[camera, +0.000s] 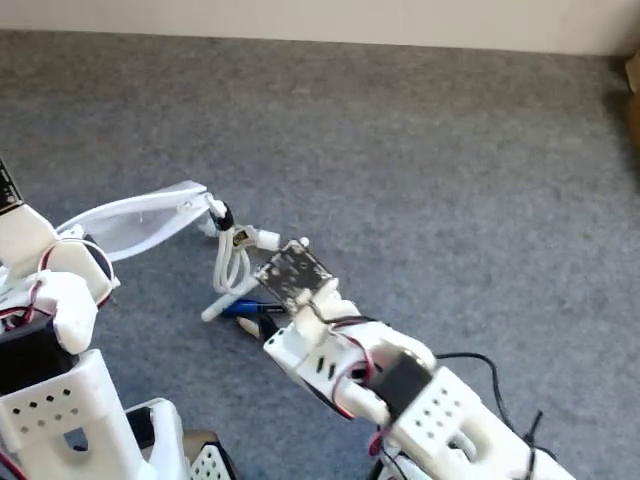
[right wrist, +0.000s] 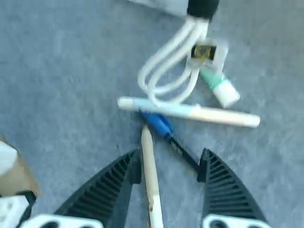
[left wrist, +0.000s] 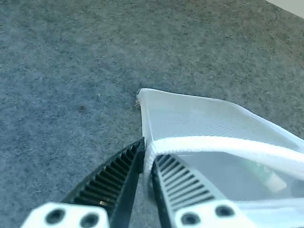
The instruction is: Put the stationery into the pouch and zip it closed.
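Two robot arms work over a grey carpet (camera: pixel 450 150) strewn with stationery. The left gripper (left wrist: pixel 147 153) is clamped on the white band along the rim of a see-through mesh pouch (left wrist: pixel 213 121), its ribbed fingers pressed together with the fabric pinched between them; from overhead the pouch (camera: pixel 140 220) lies at the left of the table, stretching away from that arm toward the middle. A looped white cord (right wrist: pixel 166 71) trails from a black fitting at the pouch's far corner, and the stationery lies on the carpet just past it, outside the pouch. The right gripper (right wrist: pixel 170 159) hangs low over that cluster with its fingers spread apart and nothing in them, a cream pen (right wrist: pixel 149 175) and the dark end of a blue pen (right wrist: pixel 161 127) lying between them. A pale blue marker (right wrist: pixel 190 111) lies crosswise just beyond the two pens, touching the cord loop, with a small green-and-white tube (right wrist: pixel 221 88) close beside it.
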You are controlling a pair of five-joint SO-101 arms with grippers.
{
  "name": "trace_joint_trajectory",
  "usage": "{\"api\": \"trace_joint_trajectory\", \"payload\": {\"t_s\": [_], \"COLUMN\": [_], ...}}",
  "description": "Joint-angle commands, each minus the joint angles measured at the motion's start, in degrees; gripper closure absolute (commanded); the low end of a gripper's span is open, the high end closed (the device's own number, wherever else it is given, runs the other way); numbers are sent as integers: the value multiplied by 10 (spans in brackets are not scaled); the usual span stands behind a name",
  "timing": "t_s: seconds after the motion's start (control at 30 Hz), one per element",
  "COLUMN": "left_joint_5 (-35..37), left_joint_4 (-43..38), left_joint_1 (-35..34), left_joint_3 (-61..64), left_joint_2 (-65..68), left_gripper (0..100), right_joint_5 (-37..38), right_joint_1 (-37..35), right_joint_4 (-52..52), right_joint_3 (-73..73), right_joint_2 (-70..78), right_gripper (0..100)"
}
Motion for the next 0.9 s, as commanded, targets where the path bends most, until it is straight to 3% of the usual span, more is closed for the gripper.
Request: {"api": "trace_joint_trajectory", "payload": {"t_s": [0.0, 0.43, 0.87], "left_joint_5": [10, 9, 8], "left_joint_4": [-17, -13, -13], "left_joint_1": [-7, -6, -6], "left_joint_3": [-6, -5, -5], "left_joint_2": [0, 0, 0], "left_gripper": [993, 993, 993], "right_joint_5": [-4, -4, -2], "right_joint_1": [-15, -47, -46], "right_joint_4": [2, 1, 1], "right_joint_3": [-64, -197, -292], "right_joint_2": [91, 373, 552], "right_gripper": [821, 821, 821]}}
